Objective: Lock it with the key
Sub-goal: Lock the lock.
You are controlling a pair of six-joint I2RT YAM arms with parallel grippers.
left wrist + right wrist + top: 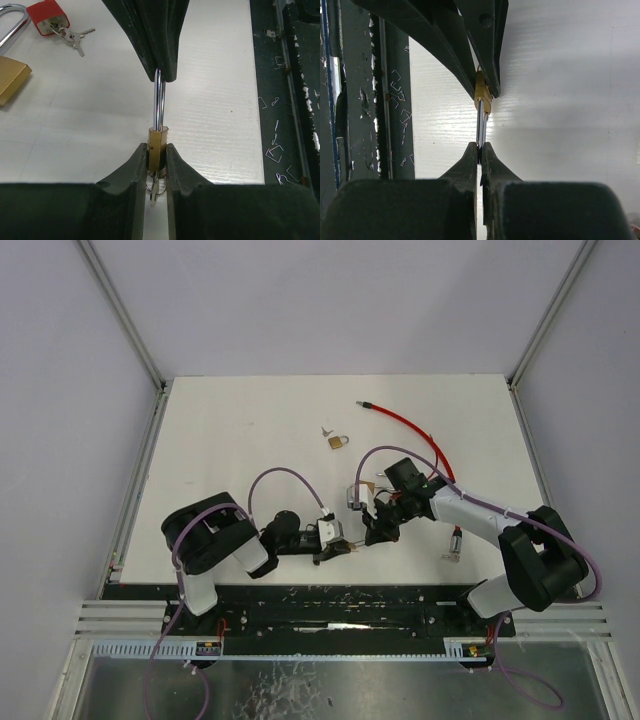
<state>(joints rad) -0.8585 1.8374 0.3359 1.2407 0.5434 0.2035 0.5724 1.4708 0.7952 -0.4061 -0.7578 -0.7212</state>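
the small brass padlock [156, 142] with a shiny steel loop is held low over the table top, left gripper [156, 152] pinching its body, right gripper [479, 146] clamped on the loop.

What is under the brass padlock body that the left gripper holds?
A key ring with a key hangs below the padlock, between the jaws of the left gripper. Whether the key sits in the keyhole is hidden by the body and the jaws.
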